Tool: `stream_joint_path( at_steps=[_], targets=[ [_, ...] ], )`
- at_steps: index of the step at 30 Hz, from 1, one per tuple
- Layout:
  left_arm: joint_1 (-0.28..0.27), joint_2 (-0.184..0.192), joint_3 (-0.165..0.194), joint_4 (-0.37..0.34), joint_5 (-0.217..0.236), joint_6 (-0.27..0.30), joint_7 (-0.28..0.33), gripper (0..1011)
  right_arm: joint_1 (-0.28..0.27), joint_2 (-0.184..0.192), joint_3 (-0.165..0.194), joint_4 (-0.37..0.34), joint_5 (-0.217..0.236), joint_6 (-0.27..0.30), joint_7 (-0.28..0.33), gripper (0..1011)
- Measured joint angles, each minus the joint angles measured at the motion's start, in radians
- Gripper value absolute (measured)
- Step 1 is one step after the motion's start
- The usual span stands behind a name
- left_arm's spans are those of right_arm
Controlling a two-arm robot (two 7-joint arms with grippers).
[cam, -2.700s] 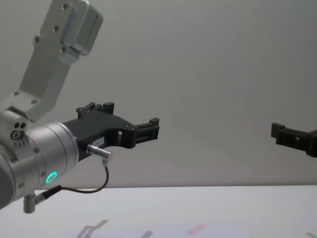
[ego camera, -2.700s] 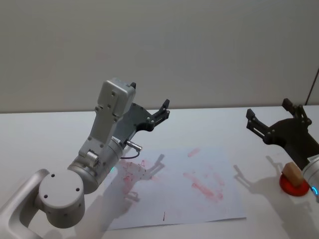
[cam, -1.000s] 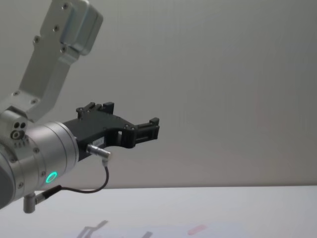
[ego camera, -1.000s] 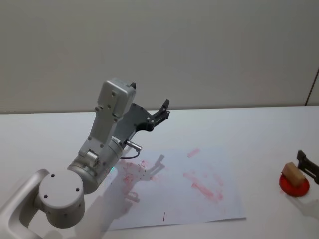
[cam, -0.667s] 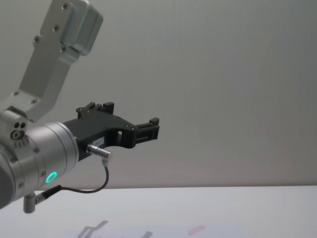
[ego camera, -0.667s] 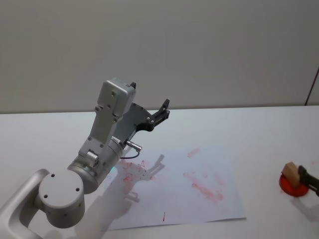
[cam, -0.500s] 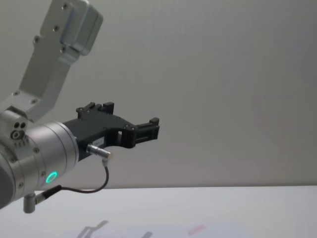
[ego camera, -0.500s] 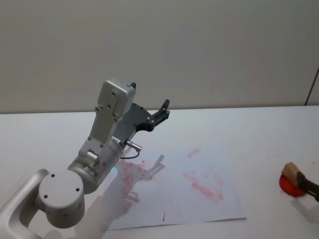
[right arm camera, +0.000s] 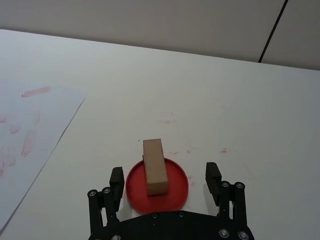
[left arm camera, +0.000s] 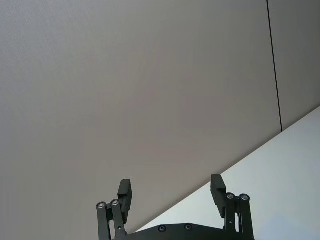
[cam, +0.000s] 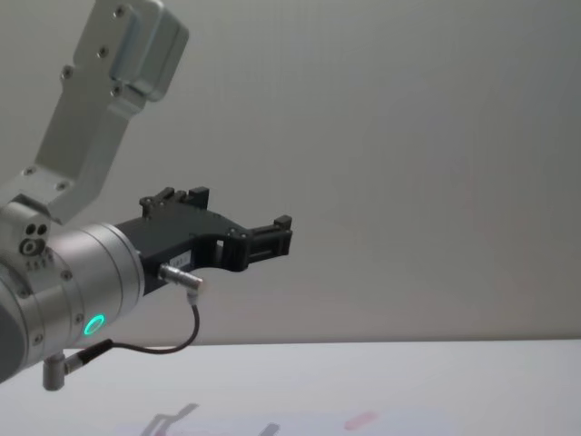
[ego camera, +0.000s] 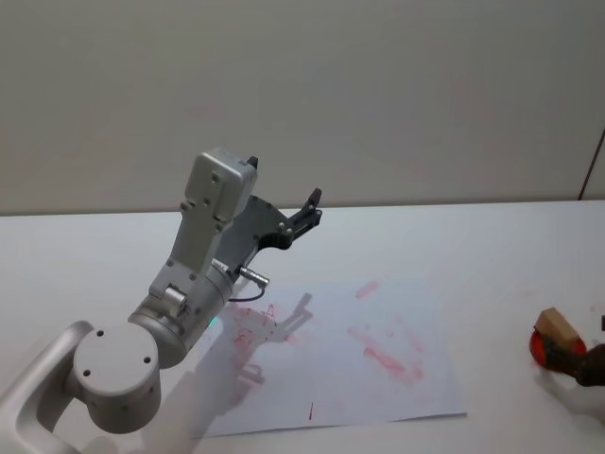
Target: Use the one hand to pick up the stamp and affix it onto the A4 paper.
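**Right end effector** (right arm camera: 165, 174): the working unit. Its two black fingers (right arm camera: 116, 176) stand wide apart and hold nothing.

- The stamp (right arm camera: 154, 166), a light wooden block, lies lengthwise directly ahead of the end effector, on the centre line of the opening. There is a clear gap between it and each finger.
- The stamp rests on a round red pad (right arm camera: 177, 194). The pad also lies within the opening, and the fingertips flank its rim on both sides.
- No contact between the fingers and the stamp is visible.
- In the head view the right end effector (ego camera: 588, 364) enters low at the right edge, with the stamp (ego camera: 556, 325) just in front of it.

**A4 paper** (ego camera: 340, 388): lies flat on the white surface (ego camera: 473, 246), well to the left of the right end effector and apart from the red pad.

- The sheet bears pink-red marks (ego camera: 388, 359).
- In the right wrist view its nearest corner (right arm camera: 30, 125) lies off the end effector's left finger, with bare surface between sheet and pad.

**Left end effector** (left arm camera: 171, 187): held raised above the surface, pointing forward towards the wall (left arm camera: 150, 75).

- Its fingers are spread wide and grip nothing.
- The A4 paper lies below it and to its right.
- In the chest view the left end effector (cam: 283, 232) sits roughly level. Behind it a green ring (cam: 93, 324) is lit on the wrist, and a looped cable (cam: 177, 345) hangs beneath.
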Motion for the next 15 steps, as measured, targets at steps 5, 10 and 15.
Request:
stream_joint_path(
  at_steps=[5, 10, 15],
  targets=[
    [0.0, 0.0, 0.0, 0.0, 0.0, 0.0, 0.0, 1001, 0.032, -0.016, -0.012, 0.026, -0.028, 0.001, 0.023, 1001],
    [0.0, 0.0, 0.0, 0.0, 0.0, 0.0, 0.0, 1001, 0.061, -0.031, -0.023, 0.052, -0.054, 0.001, 0.044, 1001],
    [0.0, 0.0, 0.0, 0.0, 0.0, 0.0, 0.0, 1001, 0.08, -0.04, -0.031, 0.068, -0.071, 0.0, 0.057, 902]
  ],
)
